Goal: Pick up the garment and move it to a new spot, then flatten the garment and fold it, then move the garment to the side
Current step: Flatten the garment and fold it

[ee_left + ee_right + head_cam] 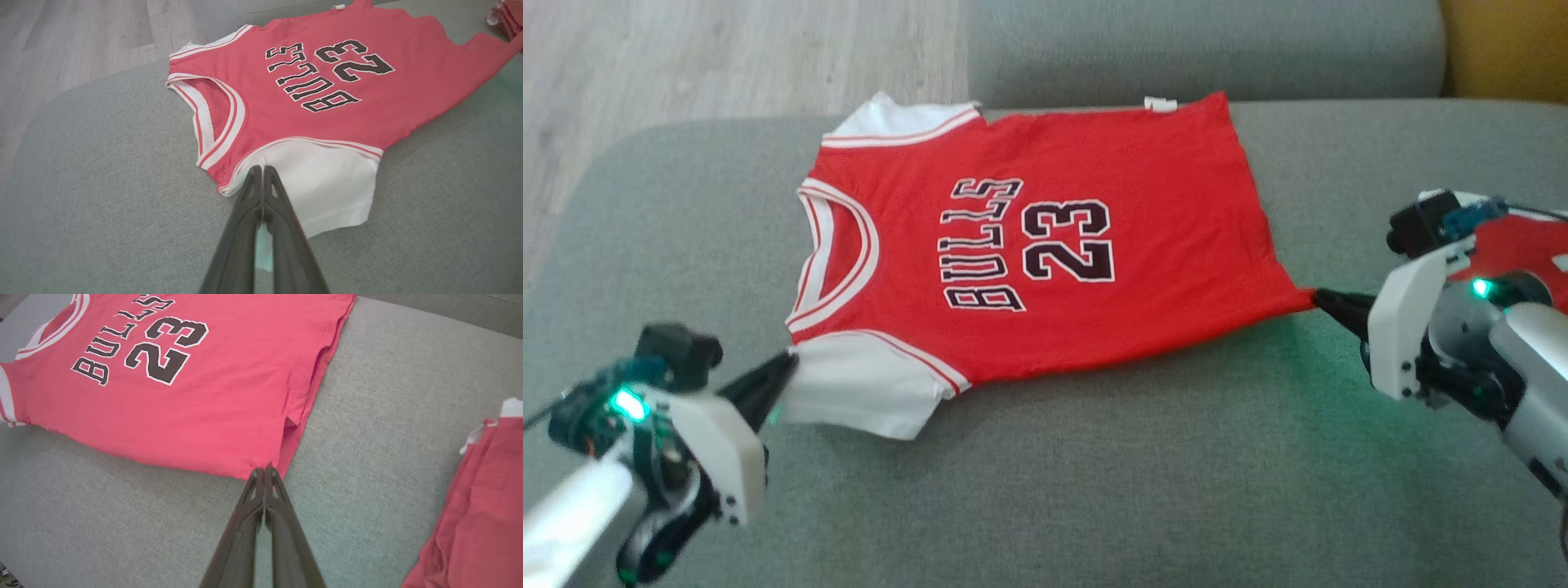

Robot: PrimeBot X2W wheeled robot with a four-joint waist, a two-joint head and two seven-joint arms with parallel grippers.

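While the red jersey [1045, 245] lies spread face-up on the grey sofa seat [1094, 490], left gripper [788, 363] clamped on its white sleeve, right gripper [1319, 298] clamped on its near hem corner.

The garment [1160, 212] lies flat on the sofa seat [1094, 490], neck leftward, with the backrest [1201, 49] behind it and another cloth [486, 498] well apart on its right.

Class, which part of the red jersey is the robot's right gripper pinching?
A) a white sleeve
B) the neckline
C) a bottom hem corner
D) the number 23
C: the right gripper is shut on the pulled-out bottom hem corner of the jersey.
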